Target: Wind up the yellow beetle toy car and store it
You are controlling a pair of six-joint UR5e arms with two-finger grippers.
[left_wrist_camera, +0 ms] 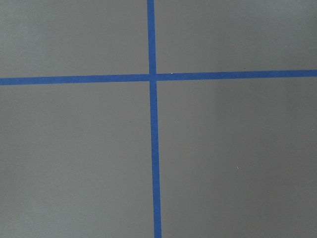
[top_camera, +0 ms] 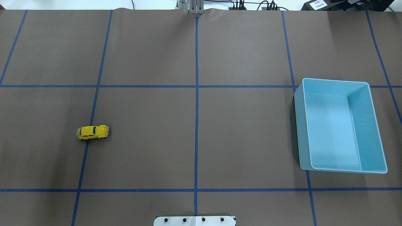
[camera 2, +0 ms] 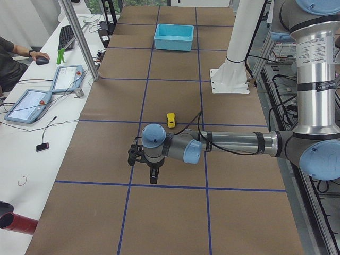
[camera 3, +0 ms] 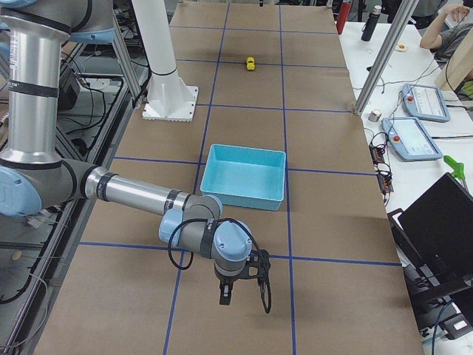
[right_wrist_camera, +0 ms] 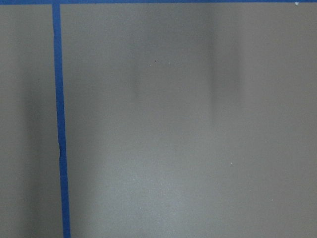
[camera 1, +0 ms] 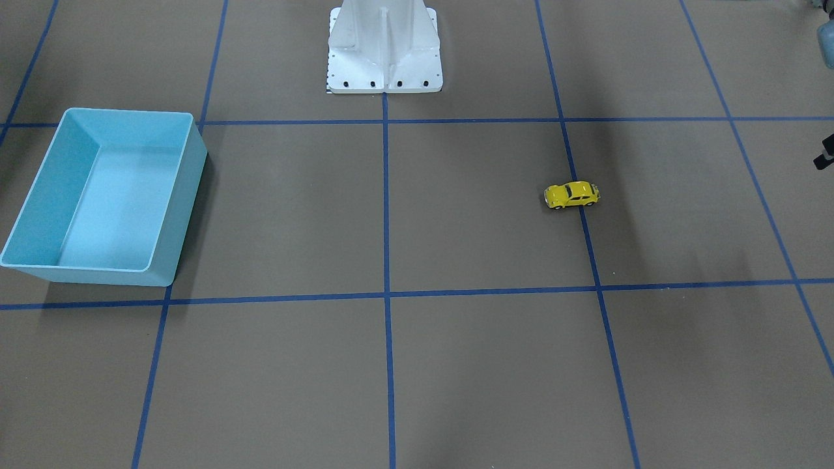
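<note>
On the table's left half, the yellow beetle toy car (top_camera: 93, 132) stands on its wheels astride a blue tape line (top_camera: 94, 103), well apart from the light blue bin (top_camera: 300, 125). Its long axis runs left-right, crossing the line; which end is the nose cannot be told. The left gripper (camera 2: 152, 178) and right gripper (camera 3: 225, 296) hang over the table ends. Whether their jaws are parted cannot be told.

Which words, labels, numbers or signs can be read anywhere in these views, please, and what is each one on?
No text is legible in any view.
White label at the overhead view's top right: printed characters, too blurred to read.
Sticker on the left arm: too small to read.
Teach pendant screens: too small to read.
The yellow beetle toy car and the light blue bin: no markings visible.
</note>
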